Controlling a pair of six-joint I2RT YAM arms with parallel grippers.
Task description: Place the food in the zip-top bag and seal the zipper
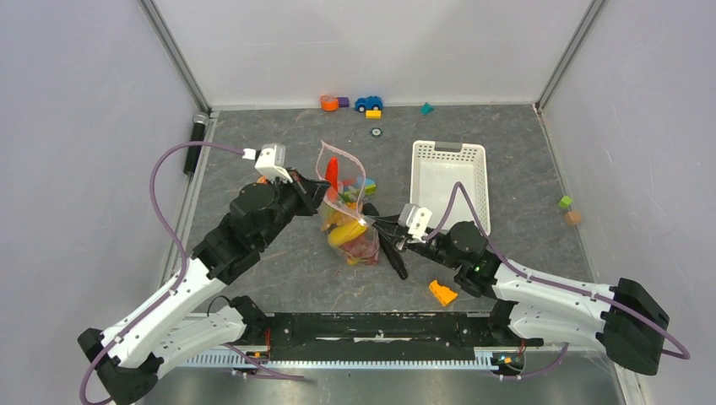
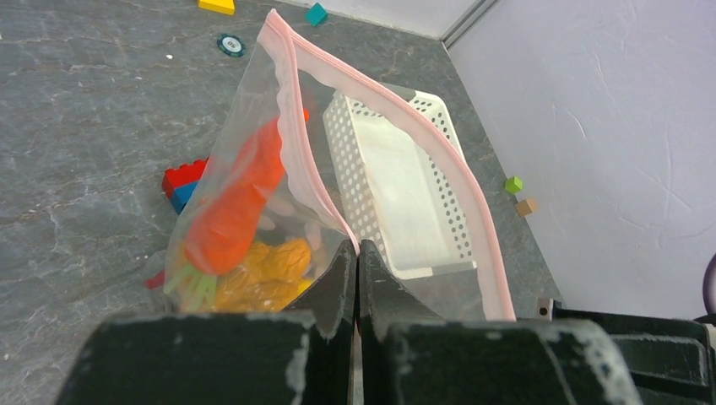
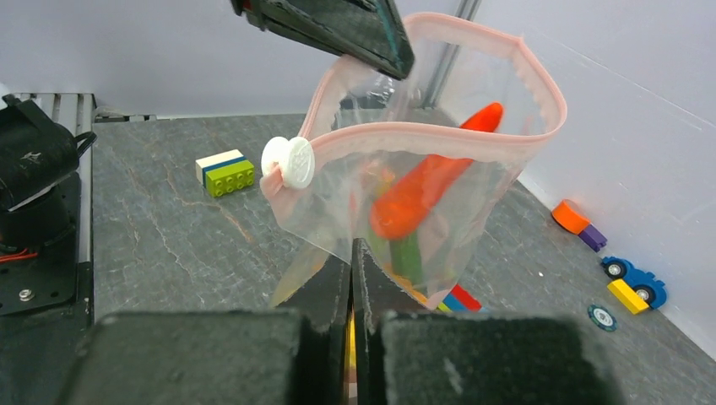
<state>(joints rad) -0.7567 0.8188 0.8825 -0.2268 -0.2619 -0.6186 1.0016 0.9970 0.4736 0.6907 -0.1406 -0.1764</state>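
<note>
The zip-top bag (image 1: 346, 215) hangs clear and floppy between my two grippers above the table's middle. Its pink zipper (image 3: 439, 131) gapes in an open loop, with a white slider (image 3: 288, 162) at one end. Food lies inside: an orange carrot (image 2: 236, 194) with green leaves, and yellow-orange pieces (image 2: 262, 270) beneath it. My left gripper (image 2: 356, 249) is shut on the bag's mouth edge, right on the zipper strip. My right gripper (image 3: 352, 249) is shut on the bag's clear wall below the slider. A dark elongated thing (image 1: 390, 249) lies on the table beside the bag.
A white lattice basket (image 1: 449, 177) stands right of the bag. An orange wedge block (image 1: 442, 292) lies near the right arm. Bricks and a toy car (image 1: 368, 103) sit along the back wall. Red and blue bricks (image 2: 181, 181) lie behind the bag.
</note>
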